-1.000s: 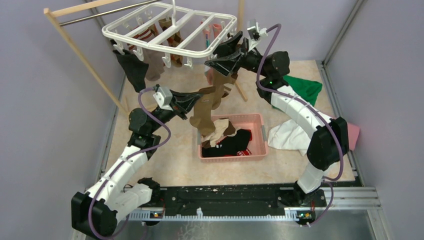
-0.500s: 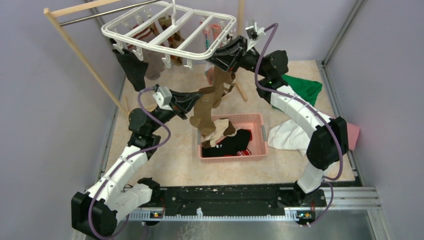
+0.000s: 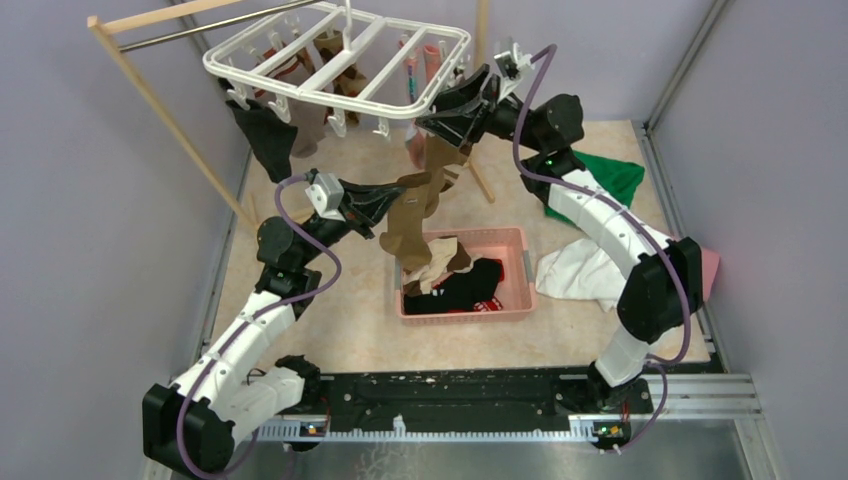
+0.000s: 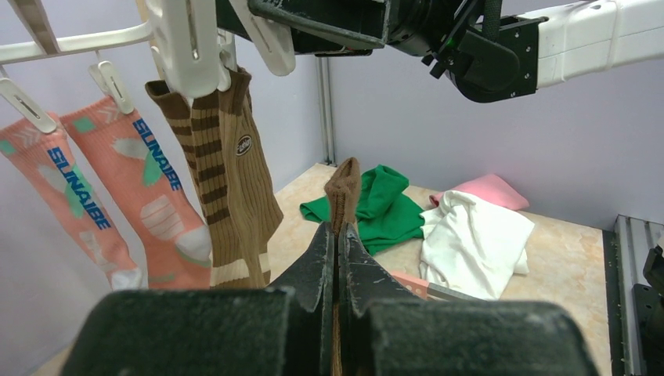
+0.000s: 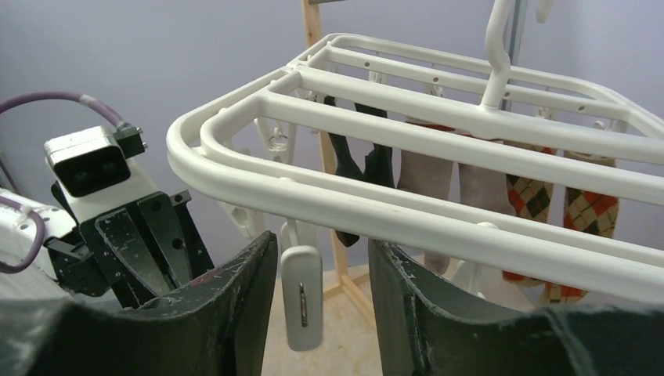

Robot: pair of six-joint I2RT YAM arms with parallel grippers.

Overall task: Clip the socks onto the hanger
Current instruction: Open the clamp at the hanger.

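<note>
white hanger [image 5: 391, 210]; brown sock [image 3: 405, 225]; brown-cream striped sock [image 4: 235, 180]; orange argyle socks [image 5: 595, 211]; pink basket [image 3: 465, 313]; green cloth [image 3: 615, 178]

text: SUNAIBE, blue, down the leg | on: both pink socks [image 4: 149, 196] | striped sock [image 4: 227, 180] oval badge [image 4: 243, 145]: unreadable

Hanger [image 5: 376, 211] rim just above right pincer [image 5: 322, 249], clip [image 5: 301, 301] between its jaws

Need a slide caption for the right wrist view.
Right gripper, jaws open, straddles a white clip dangling from the hanger rail.
</note>
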